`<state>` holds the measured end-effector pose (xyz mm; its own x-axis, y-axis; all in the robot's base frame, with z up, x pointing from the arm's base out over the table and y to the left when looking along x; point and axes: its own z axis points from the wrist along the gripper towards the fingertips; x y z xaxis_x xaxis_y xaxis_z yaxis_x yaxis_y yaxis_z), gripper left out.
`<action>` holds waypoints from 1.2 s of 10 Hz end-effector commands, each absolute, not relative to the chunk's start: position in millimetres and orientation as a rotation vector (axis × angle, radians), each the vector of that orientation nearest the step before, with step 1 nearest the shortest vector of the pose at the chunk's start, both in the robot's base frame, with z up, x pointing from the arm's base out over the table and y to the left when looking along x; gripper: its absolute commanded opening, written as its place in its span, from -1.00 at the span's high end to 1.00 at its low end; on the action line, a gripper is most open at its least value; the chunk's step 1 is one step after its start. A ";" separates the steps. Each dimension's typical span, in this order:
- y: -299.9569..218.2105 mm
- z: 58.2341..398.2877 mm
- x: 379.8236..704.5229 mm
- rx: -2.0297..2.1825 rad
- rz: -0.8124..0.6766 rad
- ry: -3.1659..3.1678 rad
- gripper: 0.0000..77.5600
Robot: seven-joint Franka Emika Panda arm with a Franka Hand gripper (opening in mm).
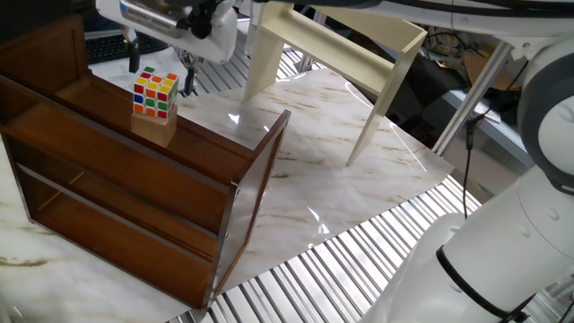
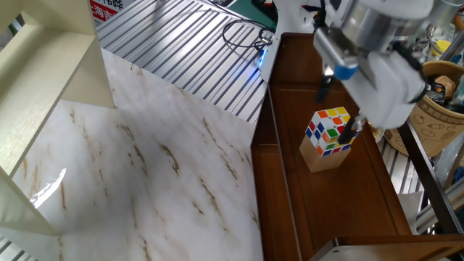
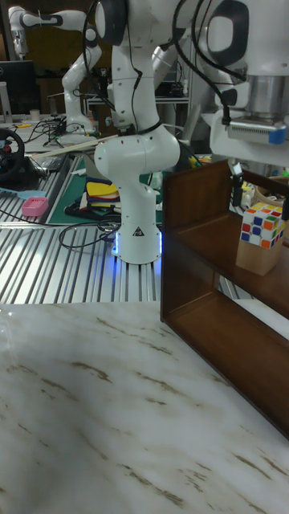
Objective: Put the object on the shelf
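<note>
The object, a multicoloured Rubik's cube, rests on a tan wooden block on the top tier of the dark brown shelf. My gripper hangs just over the cube. It is open, with one finger on each side of the cube's upper edge and a gap to the cube on both sides.
A cream-white legged frame stands on the marble tabletop beside the shelf. A patterned basket sits behind the shelf. Another robot's white base stands beyond the table.
</note>
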<state>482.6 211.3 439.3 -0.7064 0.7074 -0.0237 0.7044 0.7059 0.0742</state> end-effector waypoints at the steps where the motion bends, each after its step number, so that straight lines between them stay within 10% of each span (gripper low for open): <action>1: 206.9 449.8 480.8 1.094 0.080 2.891 -1.00; 12: 105.9 476.8 540.1 0.405 0.025 3.087 -1.00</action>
<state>528.1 126.3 483.6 -0.9397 0.3414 -0.0185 0.3409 0.9397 0.0259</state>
